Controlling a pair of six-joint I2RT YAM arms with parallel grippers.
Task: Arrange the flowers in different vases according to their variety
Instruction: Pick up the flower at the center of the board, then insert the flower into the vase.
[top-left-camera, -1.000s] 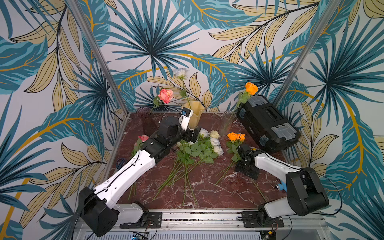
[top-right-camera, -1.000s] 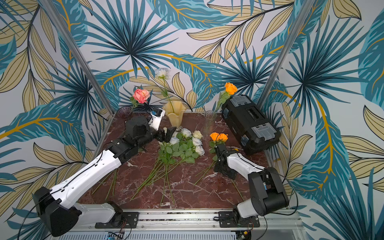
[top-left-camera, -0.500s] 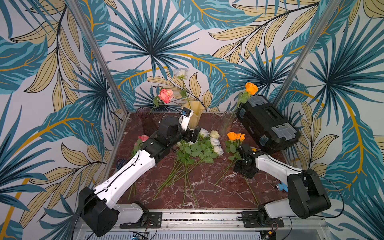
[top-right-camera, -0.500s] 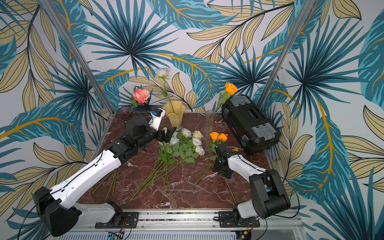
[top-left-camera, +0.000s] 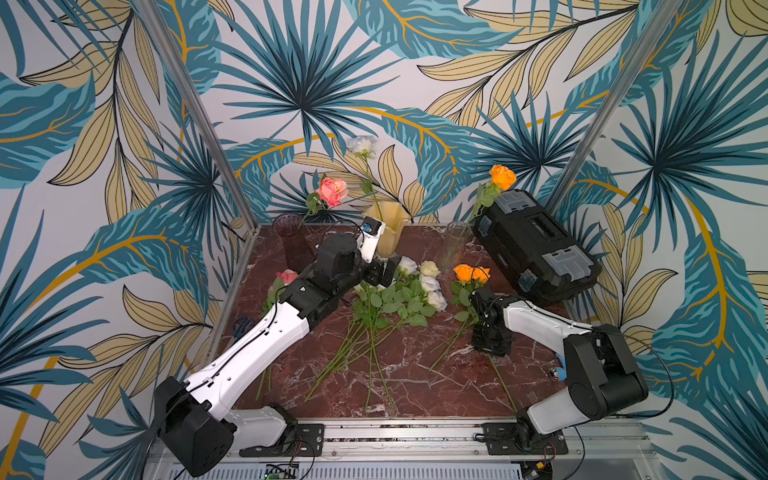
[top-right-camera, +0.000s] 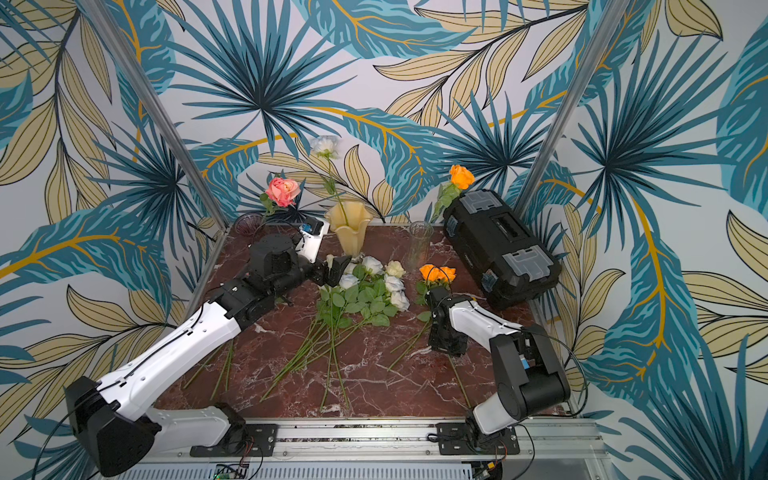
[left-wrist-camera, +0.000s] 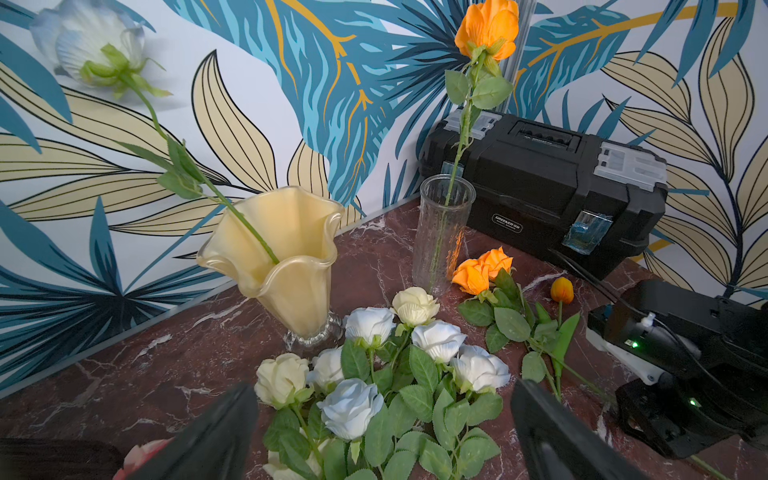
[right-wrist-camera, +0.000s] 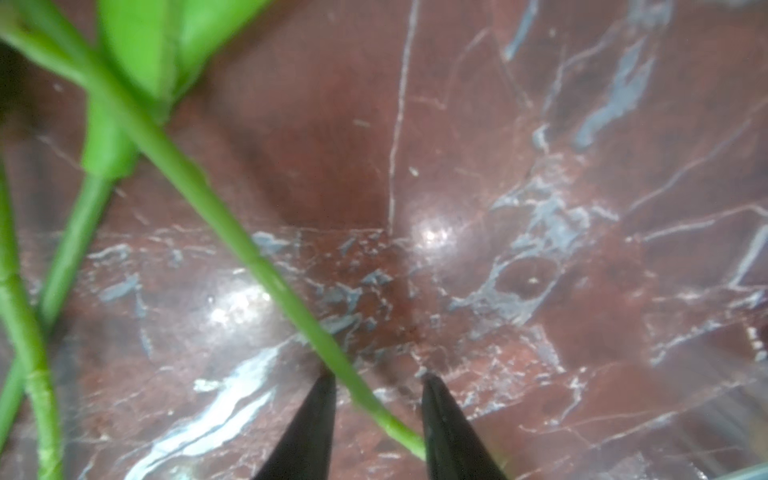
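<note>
At five o'clock from the orange roses, a stem lies between the right end effector's parted fingers. The left end effector gapes wide.

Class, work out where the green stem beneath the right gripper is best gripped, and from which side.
Grip the bare stem below its leaf, from straight above: it lies flat on the marble table, so the right gripper can straddle it crosswise.
</note>
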